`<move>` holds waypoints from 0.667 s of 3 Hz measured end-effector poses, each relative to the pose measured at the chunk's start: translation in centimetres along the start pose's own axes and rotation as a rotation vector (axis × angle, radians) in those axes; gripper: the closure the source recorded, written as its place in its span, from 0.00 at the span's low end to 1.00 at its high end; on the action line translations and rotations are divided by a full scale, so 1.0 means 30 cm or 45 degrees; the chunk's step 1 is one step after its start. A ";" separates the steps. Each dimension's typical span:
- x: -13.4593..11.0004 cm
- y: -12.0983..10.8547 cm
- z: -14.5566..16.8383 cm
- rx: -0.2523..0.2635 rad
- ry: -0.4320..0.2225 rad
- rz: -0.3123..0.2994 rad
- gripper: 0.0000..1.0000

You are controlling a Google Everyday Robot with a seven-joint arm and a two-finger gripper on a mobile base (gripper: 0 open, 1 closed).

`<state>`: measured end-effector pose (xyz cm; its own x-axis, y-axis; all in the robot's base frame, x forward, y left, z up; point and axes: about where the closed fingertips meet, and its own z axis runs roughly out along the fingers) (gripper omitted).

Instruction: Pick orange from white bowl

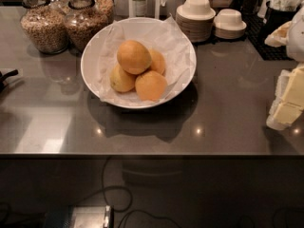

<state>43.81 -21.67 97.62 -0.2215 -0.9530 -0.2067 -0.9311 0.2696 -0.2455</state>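
Note:
The white bowl (90, 63), wide, shallow and lined with crinkled white paper, stands on the grey counter left of centre. Several fruits are piled in it. The orange (134, 56) is the largest and roundest and lies on top of the pile, towards the back left. A paler yellowish fruit (121, 79) lies below it on the left. Another orange-coloured fruit (151, 85) lies at the front and a smaller one (158, 61) behind on the right. My gripper (288, 99), white and cream, is at the right edge of the view above the counter, well to the right of the bowl and empty.
Two glass jars of grain (43, 26) (85, 23) stand behind the bowl on the left. Stacks of small cream bowls (195, 15) (230, 23) stand upside down behind it on the right. A black object (6, 77) pokes in at the left edge. The counter's front edge (142, 153) runs below.

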 end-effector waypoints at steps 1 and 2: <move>0.000 0.000 0.000 0.000 0.000 0.000 0.00; -0.012 -0.004 0.006 -0.007 -0.031 -0.010 0.00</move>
<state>44.06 -21.32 97.55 -0.2073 -0.9513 -0.2281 -0.9344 0.2616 -0.2418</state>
